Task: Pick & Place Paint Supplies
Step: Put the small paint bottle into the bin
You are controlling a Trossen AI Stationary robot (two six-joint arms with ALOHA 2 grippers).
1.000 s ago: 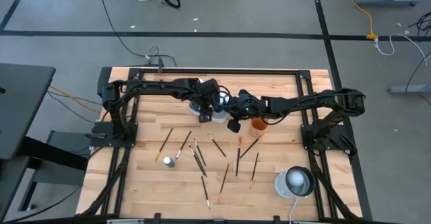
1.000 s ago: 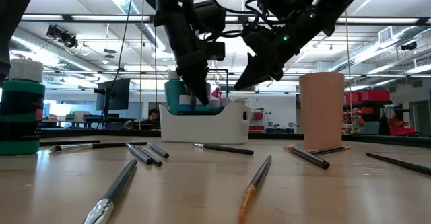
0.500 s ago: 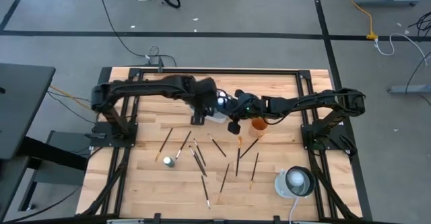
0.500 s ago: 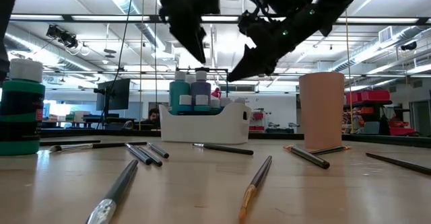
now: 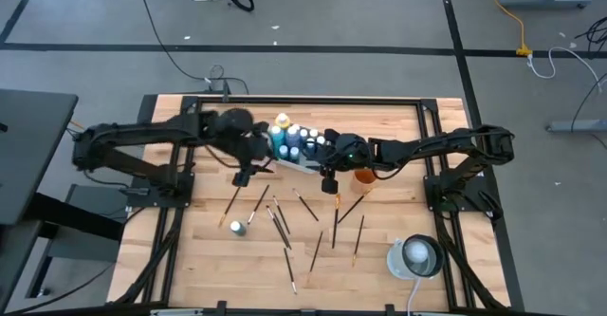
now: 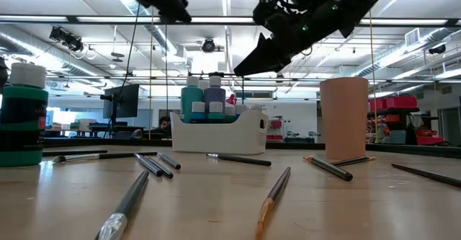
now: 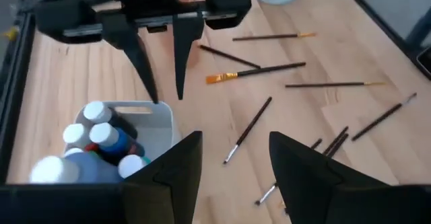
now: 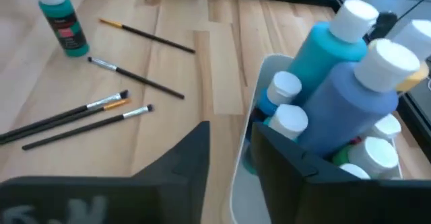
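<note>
A white tray [image 5: 302,165] at the table's far middle holds several white-capped paint bottles [image 5: 294,140], blue and teal [image 8: 337,89]. One teal bottle [image 5: 235,229] stands alone on the near left. Thin paintbrushes [image 5: 285,226] lie scattered on the wood in front of the tray. My left gripper [image 7: 232,143] hangs open and holds nothing, high up left of the tray [image 5: 242,176]. My right gripper [image 7: 166,97] is open at the tray's right end [image 8: 232,126]. Its tips stand above the rim in the low view [image 6: 238,72].
An orange-brown cup [image 5: 365,176] stands right of the tray, beside my right gripper, with brushes at its foot [image 6: 331,166]. A round white object with a cable [image 5: 414,256] sits near the front right. Bare wood lies along the table's left and far edges.
My left gripper has risen out of the tray and drawn back toward the table's left edge, staying open. A blue bottle stands in the tray where it was. My right gripper has stayed at the tray's right end, and its fingertips have tipped upward. The tray has not moved.
</note>
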